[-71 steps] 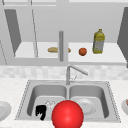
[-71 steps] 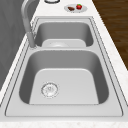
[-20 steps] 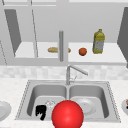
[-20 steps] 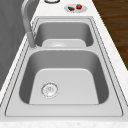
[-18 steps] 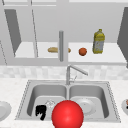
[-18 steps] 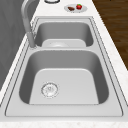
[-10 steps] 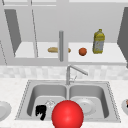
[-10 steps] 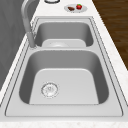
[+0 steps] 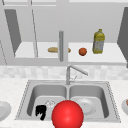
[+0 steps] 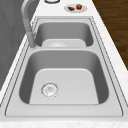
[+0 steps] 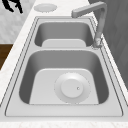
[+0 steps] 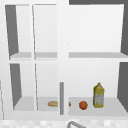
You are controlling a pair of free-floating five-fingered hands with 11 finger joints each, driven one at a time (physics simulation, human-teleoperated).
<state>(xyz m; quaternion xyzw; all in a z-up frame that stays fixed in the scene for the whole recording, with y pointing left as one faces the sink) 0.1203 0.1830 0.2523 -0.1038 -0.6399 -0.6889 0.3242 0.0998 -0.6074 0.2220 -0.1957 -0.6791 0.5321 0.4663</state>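
My left hand (image 9: 41,111) hangs low at the front of the sink's left basin (image 9: 37,96), its fingers relaxed and pointing down, holding nothing. The same hand (image 11: 13,5) appears in the right side view at the top left, off the counter's front edge near an empty white plate (image 11: 45,7). A large red ball (image 9: 67,115) floats just right of the hand, in front of the sink's middle. A white plate (image 11: 72,87) lies in the right basin.
The faucet (image 9: 72,71) stands behind the divider, spout turned right. The open cabinet shelf (image 12: 110,110) holds a bread roll (image 12: 53,103), an orange-red fruit (image 12: 83,105) and a yellow bottle (image 12: 98,95). A small plate (image 10: 75,8) with red and brown food sits on the right counter.
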